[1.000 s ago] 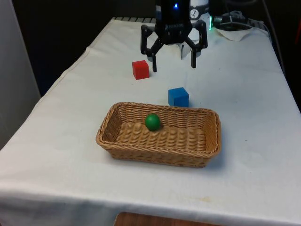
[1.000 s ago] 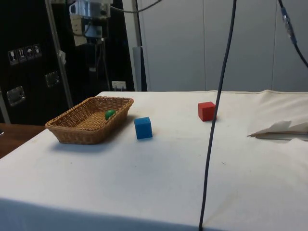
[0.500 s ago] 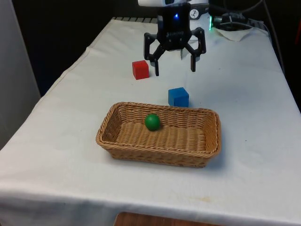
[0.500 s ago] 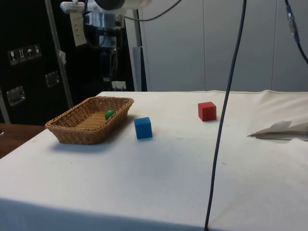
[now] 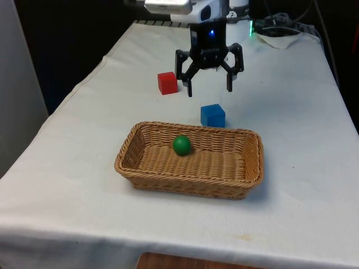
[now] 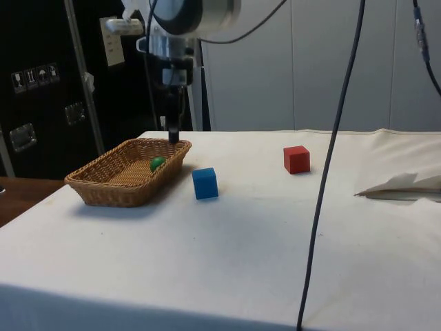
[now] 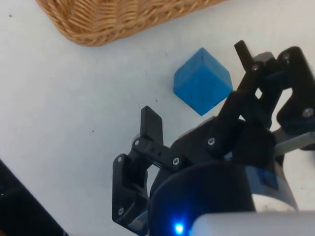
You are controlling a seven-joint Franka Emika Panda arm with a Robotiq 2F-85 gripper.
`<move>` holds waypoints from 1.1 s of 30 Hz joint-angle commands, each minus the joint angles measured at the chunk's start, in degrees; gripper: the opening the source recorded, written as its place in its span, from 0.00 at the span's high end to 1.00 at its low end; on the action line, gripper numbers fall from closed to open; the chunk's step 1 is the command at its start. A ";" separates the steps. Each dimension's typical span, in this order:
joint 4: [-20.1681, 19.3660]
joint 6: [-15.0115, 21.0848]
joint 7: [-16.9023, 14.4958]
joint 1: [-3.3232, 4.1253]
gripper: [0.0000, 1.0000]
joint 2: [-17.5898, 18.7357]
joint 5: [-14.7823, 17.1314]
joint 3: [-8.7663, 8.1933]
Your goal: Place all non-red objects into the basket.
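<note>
Going left to right across the front view: the wicker basket [image 5: 247, 168] sits nearest the camera with the green ball [image 5: 181, 145] already inside it. At about eleven o'clock from the basket's middle, well apart, stands the red cube [image 5: 167, 83]. At about one o'clock from the ball, the blue cube [image 5: 213, 115] rests on the cloth just beyond the basket's far rim. My gripper [image 5: 208, 89] hangs above it, spread wide and holding nothing.

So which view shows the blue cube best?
The wrist view: the blue cube sits close, between the open gripper's fingers. Front and side views show it farther off, beside the basket.
</note>
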 commanded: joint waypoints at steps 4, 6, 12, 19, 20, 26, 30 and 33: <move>-2.46 2.92 -2.41 -0.34 0.00 0.00 1.49 0.80; -3.67 4.01 -3.27 -0.34 0.00 0.06 1.60 1.03; -5.79 5.50 -4.24 -0.17 0.00 -0.34 1.32 1.15; -6.13 5.61 -4.24 0.00 0.00 -0.06 1.20 1.66; -6.13 5.61 -4.24 0.00 0.00 0.00 1.26 1.89; -6.07 5.39 -4.13 -0.29 0.00 0.52 1.60 3.32; -6.02 5.10 -4.58 -0.57 0.00 0.97 2.12 3.78; -6.07 4.93 -4.93 -0.63 0.00 1.32 2.23 3.67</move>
